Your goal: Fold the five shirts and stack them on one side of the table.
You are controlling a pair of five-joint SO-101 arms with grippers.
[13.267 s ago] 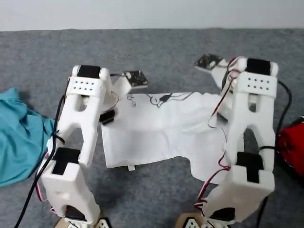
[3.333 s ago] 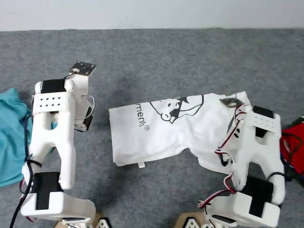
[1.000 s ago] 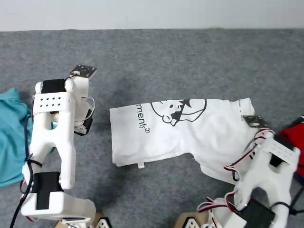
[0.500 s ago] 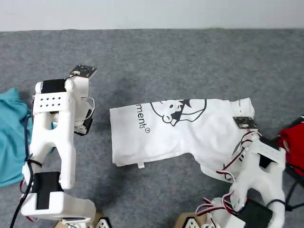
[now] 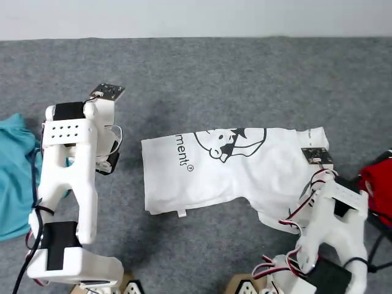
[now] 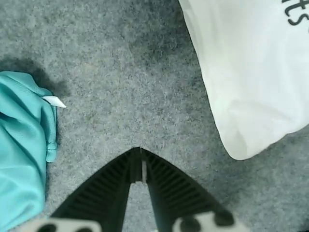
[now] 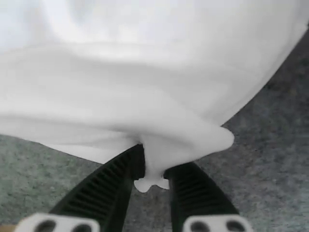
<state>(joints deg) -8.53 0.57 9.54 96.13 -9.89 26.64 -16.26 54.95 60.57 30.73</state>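
A white shirt (image 5: 220,168) with a black print lies spread on the grey carpet mid-table, its near right part rumpled. My right gripper (image 7: 150,170) is shut on a bunched fold of the white shirt (image 7: 145,72) at that near right edge, under the right arm (image 5: 331,214). My left gripper (image 6: 140,166) is shut with nothing in it, hanging over bare carpet between the teal shirt (image 6: 21,159) and the white shirt's left edge (image 6: 251,82). The left arm (image 5: 70,159) stands left of the white shirt.
A crumpled teal shirt (image 5: 15,177) lies at the table's left edge. At the right edge, beside the right arm, sits a red shirt (image 5: 375,187). Grey carpet (image 5: 202,79) stretches behind the white shirt to the far wall.
Over the last half second the right arm stayed almost still as its gripper closed on the shirt's edge. Before that it drew back toward the near edge. The left arm moved left earlier and has stayed still since.
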